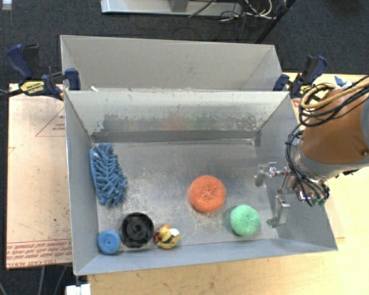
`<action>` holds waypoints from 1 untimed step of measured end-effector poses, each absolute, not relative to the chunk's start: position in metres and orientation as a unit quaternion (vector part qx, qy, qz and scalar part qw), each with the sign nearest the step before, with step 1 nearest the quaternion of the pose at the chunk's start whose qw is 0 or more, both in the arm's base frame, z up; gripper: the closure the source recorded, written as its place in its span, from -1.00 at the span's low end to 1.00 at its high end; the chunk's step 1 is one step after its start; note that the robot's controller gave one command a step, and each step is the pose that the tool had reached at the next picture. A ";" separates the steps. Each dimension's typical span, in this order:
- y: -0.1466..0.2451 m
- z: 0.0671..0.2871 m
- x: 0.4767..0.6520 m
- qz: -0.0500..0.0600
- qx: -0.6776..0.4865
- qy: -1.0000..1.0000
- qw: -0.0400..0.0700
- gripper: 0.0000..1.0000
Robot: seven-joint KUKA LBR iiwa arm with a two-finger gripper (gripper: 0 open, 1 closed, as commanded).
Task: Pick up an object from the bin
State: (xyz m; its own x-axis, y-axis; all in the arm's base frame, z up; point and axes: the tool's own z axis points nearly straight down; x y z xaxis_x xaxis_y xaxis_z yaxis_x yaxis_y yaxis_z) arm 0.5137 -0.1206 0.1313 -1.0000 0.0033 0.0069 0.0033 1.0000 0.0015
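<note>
My gripper (271,195) hangs at the right side of the bin, close to the right wall, open with nothing between its fingers. Just left of its nearer fingertip (278,217) lies a green fuzzy ball (245,220), near the front right of the bin and apart from the gripper. An orange fuzzy ball (207,193) sits a little farther left, toward the middle of the bin floor.
A blue bristly brush-like piece (107,174) lies along the left wall. At the front left sit a black round disc (137,230), a small blue cap (109,243) and a yellow toy (166,236). The arm with its orange cover and cables comes in from the right.
</note>
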 end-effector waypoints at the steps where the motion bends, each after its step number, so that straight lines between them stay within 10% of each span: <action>1: -0.120 0.135 0.516 0.000 0.000 -1.000 0.000 -1.00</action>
